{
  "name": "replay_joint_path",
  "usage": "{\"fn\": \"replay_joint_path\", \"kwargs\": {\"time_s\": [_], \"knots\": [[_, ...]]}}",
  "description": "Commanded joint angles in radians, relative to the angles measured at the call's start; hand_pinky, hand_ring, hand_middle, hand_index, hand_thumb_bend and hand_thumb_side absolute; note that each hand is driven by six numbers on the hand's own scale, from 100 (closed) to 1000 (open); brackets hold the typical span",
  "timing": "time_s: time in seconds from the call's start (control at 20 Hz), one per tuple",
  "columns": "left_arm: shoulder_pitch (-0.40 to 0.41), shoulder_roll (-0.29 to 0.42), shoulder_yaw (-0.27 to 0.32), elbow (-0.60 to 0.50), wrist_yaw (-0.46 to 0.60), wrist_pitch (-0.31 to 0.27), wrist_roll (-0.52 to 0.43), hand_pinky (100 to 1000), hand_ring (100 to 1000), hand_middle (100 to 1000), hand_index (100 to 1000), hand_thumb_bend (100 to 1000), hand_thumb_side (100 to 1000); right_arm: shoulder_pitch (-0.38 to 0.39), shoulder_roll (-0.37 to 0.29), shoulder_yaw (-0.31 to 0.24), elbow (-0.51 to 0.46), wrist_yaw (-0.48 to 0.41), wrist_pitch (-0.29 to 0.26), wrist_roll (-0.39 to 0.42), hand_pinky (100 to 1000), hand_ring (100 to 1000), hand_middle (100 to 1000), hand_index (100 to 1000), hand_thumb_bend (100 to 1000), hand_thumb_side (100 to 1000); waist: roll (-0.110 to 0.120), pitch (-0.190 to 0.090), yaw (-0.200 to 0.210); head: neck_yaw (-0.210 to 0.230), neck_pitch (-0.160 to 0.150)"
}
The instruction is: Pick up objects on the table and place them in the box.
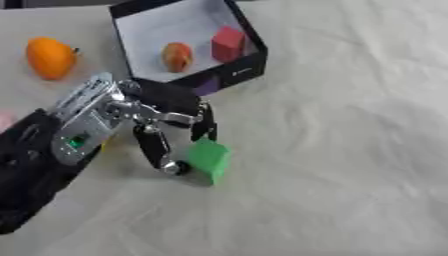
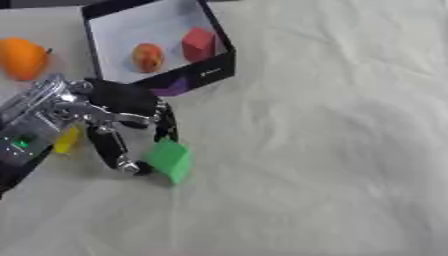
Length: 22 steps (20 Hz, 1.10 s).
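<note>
Fingers [image 1: 156,145] of left hand [image 1: 131,117] curl round green block [image 1: 209,159], pinching it. Box [image 1: 241,70] sits up ahead, v. near. Right hand not seen.

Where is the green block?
The green block is just above the table, left of centre, pinched in the left hand, below the black box.

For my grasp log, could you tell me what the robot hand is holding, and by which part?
The left robot hand pinches the green block by its upper left side.

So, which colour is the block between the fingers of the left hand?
Green: the green block in the left hand, clearest in the left eye view.
</note>
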Motion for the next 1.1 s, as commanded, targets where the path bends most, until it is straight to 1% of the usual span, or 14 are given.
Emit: {"fn": "replay_joint_path", "kwargs": {"time_s": [0.05, 0.15, 0.2, 0.35, 0.5, 0.6, 0.7, 0.85, 0.9, 1.1], "knots": [[-0.012, 0.042, 0.046, -0.073, 0.016, 0.006, 0.024, 789, 580, 454, 516, 330, 146, -0.003, -0.027, -0.011, -0.007, 0.001, 0.0, 0.0, 831, 792, 660, 899, 100, 683, 0.002, -0.017, 0.001, -0.003, -0.003], [-0.007, 0.054, 0.07, -0.115, 0.02, 0.013, 0.039, 780, 571, 448, 508, 331, 143, -0.002, -0.028, -0.011, -0.007, 0.001, -0.002, 0.0, 831, 792, 661, 899, 100, 697, 0.001, -0.017, 0.001, -0.006, -0.002], [-0.003, 0.061, 0.083, -0.137, 0.017, 0.015, 0.046, 779, 572, 447, 506, 339, 136, -0.001, -0.028, -0.012, -0.007, 0.001, -0.003, 0.0, 832, 792, 660, 899, 100, 680, 0.001, -0.017, 0.001, -0.007, -0.002], [0.011, 0.084, 0.134, -0.193, 0.027, 0.037, 0.076, 778, 573, 446, 504, 356, 127, 0.001, -0.028, -0.014, -0.008, 0.001, -0.006, -0.002, 832, 792, 660, 900, 100, 679, -0.001, -0.017, 0.001, -0.01, -0.003], [0.02, 0.103, 0.19, -0.223, 0.039, 0.069, 0.115, 773, 563, 443, 500, 344, 105, 0.003, -0.028, -0.015, -0.008, 0.001, -0.007, -0.002, 832, 792, 661, 900, 100, 679, -0.002, -0.017, 0.002, -0.013, -0.008], [0.016, 0.118, 0.222, -0.231, 0.047, 0.09, 0.142, 770, 562, 442, 499, 375, 100, 0.003, -0.029, -0.014, -0.008, 0.0, -0.008, -0.002, 832, 791, 660, 900, 100, 675, -0.003, -0.019, 0.003, -0.014, -0.012], [0.004, 0.132, 0.243, -0.221, 0.042, 0.105, 0.163, 768, 563, 442, 499, 390, 100, 0.001, -0.03, -0.013, -0.008, -0.003, -0.008, -0.001, 832, 791, 660, 900, 100, 674, -0.003, -0.021, 0.005, -0.008, -0.023], [-0.025, 0.13, 0.259, -0.175, 0.024, 0.118, 0.187, 766, 561, 440, 498, 406, 100, -0.002, -0.032, -0.011, -0.007, -0.007, -0.006, 0.001, 832, 791, 660, 900, 100, 674, -0.005, -0.023, 0.006, -0.002, -0.036], [-0.038, 0.125, 0.262, -0.151, 0.012, 0.12, 0.196, 763, 560, 439, 497, 418, 100, -0.003, -0.033, -0.01, -0.007, -0.009, -0.005, 0.002, 832, 791, 660, 900, 100, 672, -0.006, -0.024, 0.006, -0.001, -0.037], [-0.098, 0.088, 0.273, -0.032, -0.046, 0.122, 0.251, 756, 543, 429, 488, 420, 100, -0.006, -0.036, -0.007, -0.006, -0.015, -0.008, 0.006, 832, 791, 661, 900, 100, 670, -0.01, -0.027, 0.004, -0.003, -0.039]]}}
